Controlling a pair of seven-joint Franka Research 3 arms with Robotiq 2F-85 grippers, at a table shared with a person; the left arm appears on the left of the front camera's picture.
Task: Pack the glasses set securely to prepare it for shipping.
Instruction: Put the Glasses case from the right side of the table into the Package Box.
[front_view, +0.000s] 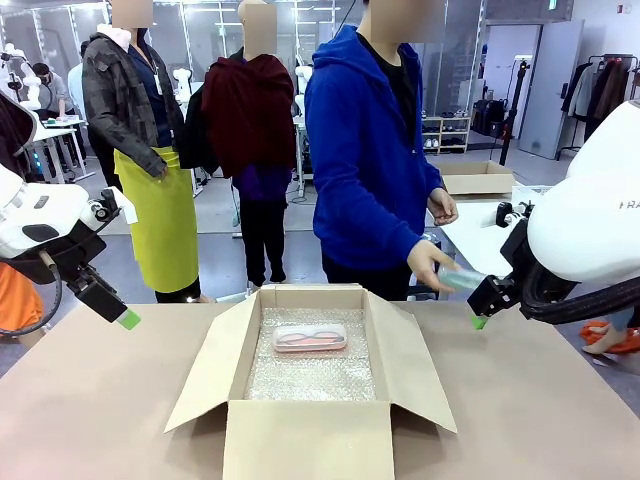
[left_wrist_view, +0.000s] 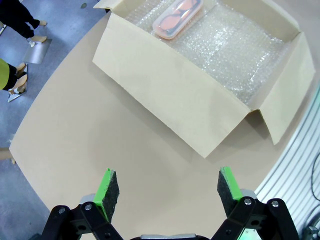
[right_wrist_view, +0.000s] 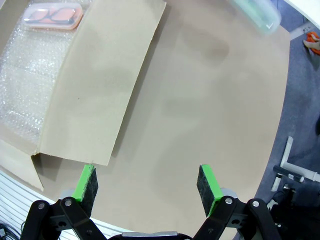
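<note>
— What sits nearest us?
— The box (front_view: 300, 440), on the counter (front_view: 90, 410), its flaps folded out so things can go straight down into it. Its floor is lined with bubble wrap (front_view: 310, 380), a cushion for shipping, I'd judge.
— And the arms?
— Take the box as the dial. The left jaws hang at nine o'clock above bare counter, pads (left_wrist_view: 108, 188) spread wide with nothing between them. The right jaws are at two o'clock, just past the right flap. They are wide and empty too, pads (right_wrist_view: 207, 184) tipped toward the counter. Both seem parked clear of the opening so the person can reach in.
— Where is the glasses set?
— Split. The clear case (front_view: 310, 337) lies flat on the wrap toward twelve o'clock, long side across the box. It's a rounded, translucent white shell with pink showing through. The mint case (front_view: 463, 279) is farther out, at two o'clock, in the person's hand (front_view: 430, 262), held level just above the right jaws.
— A handover?
— Probably, since it's offered within reach of those open jaws, though it could equally be headed for the box. It looks the same flat, rounded shape in pale green. It's blurred, so I can't tell what's inside.
</note>
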